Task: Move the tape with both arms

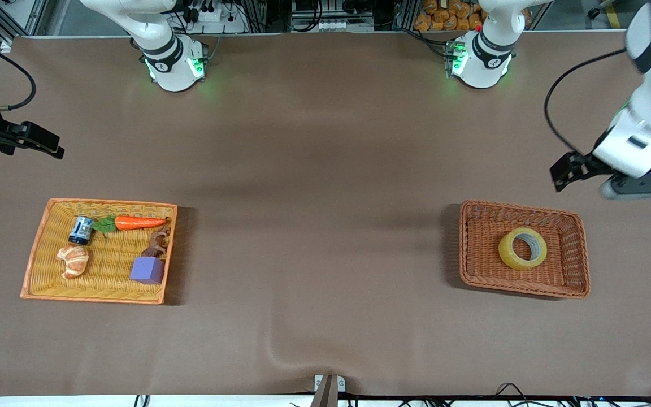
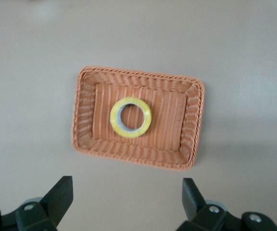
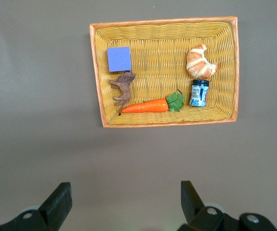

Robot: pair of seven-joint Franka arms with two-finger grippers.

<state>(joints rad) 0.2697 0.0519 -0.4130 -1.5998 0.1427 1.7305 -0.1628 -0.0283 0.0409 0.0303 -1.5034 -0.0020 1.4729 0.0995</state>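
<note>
Brown wicker forms the basket (image 1: 580,249) at the left arm's end of the worktop (image 1: 314,237), and you have the tape (image 1: 523,248) lying in it, close to its middle. The roll lies almost flat, one edge slightly raised, so its open grey core faces upward and its axis runs near vertical; from the left wrist view the tape (image 2: 130,117) reads as a full ring inside the basket (image 2: 196,125).

Well apart from that basket, toward the right arm's end, you have a yellow wicker tray (image 1: 37,265). In it lie a carrot (image 1: 133,223), a small jar (image 1: 81,230), a croissant (image 1: 73,260), a purple cube (image 1: 148,269) and a brown animal figure (image 1: 157,243) touching the cube.

Your left gripper (image 1: 565,169) hangs in the air over bare worktop just beside the basket, on the side toward the bases, its fingers (image 2: 57,197) spread wide and holding nothing. Your right gripper (image 1: 48,144) hangs far from the basket, over bare worktop by the tray, and its fingers (image 3: 56,202) are likewise spread wide with nothing between them.
</note>
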